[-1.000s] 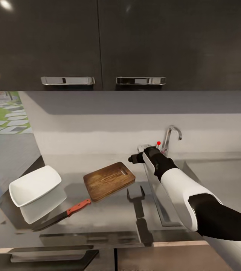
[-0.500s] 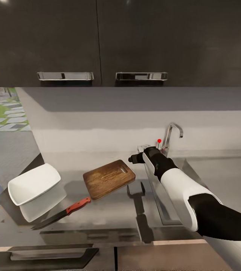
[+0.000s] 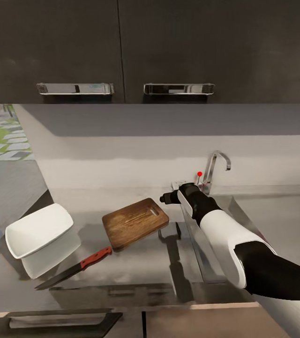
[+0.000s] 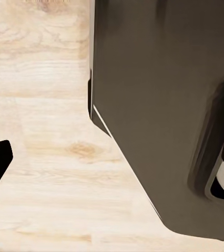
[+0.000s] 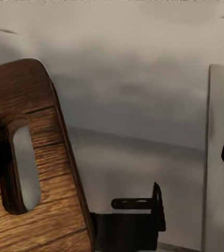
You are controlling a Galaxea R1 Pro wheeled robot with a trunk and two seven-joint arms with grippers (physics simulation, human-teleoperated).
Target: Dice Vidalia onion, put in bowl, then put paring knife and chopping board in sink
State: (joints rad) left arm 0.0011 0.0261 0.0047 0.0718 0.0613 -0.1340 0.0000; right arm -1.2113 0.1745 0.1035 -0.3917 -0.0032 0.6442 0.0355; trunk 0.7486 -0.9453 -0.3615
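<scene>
The view has been tilted down slightly while the right gripper [image 3: 165, 199], seemingly spread, is still held over the tabletop [image 3: 140, 263] between the chopping board [image 3: 135, 222] and the sink [image 3: 215, 234], so the onion is judged not yet taken.

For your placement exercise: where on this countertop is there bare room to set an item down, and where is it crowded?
Bare countertop lies in front of the chopping board, between the paring knife and the sink edge; another strip runs behind the board to the wall. It is crowded at left, where the bowl, knife and board cluster.
</scene>
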